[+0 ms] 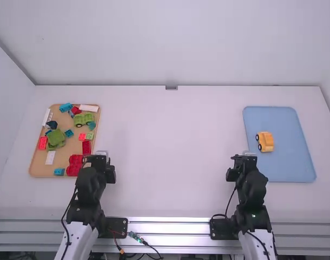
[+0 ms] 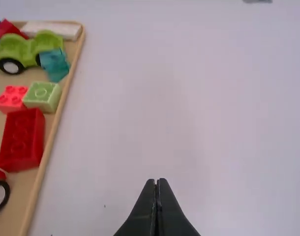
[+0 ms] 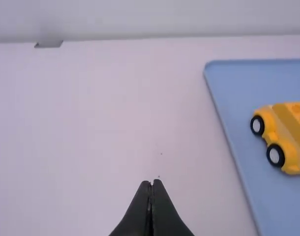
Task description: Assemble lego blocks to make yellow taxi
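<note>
White table (image 1: 176, 141) spread left of the blue tray (image 1: 284, 119) — right gripper (image 1: 246, 157) near its edge, left gripper (image 1: 101, 158) well apart, both with fingers together — and inside sat a yellow car (image 1: 266, 142).

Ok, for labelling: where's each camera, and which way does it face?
High view: above and behind, facing forward and down onto the table; left arm, right arm show.
Left wrist view: on that wrist, facing table and tan tray; shut left gripper shows.
Right wrist view: on that wrist, facing table and blue tray; shut right gripper shows.
Shared: yellow car (high, right wrist).
</note>
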### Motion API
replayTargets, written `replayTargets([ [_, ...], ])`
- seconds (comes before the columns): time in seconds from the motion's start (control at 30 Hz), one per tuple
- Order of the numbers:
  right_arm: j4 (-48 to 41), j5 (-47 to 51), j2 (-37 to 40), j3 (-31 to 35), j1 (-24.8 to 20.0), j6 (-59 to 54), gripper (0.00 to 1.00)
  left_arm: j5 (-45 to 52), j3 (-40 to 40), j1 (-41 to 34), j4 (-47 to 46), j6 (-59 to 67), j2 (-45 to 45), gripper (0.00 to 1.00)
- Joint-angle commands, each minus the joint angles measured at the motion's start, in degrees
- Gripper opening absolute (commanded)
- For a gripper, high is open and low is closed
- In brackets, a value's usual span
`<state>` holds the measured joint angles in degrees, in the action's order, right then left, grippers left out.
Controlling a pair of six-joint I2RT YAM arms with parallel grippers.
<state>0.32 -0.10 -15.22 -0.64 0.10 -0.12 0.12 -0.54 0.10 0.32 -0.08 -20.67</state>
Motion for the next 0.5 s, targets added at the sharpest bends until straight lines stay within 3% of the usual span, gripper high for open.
replayTargets([
  [0.0,-0.32,0.1,2.18,0.64,-0.1,0.12,0.0,-0.12,0.54,-0.1,-0.32,0.08,2.34,0.0],
  [0.47,-0.32,0.1,12.07,0.64,-0.1,0.12,0.0,-0.12,0.54,-0.1,-0.32,0.08,13.41,0.0],
])
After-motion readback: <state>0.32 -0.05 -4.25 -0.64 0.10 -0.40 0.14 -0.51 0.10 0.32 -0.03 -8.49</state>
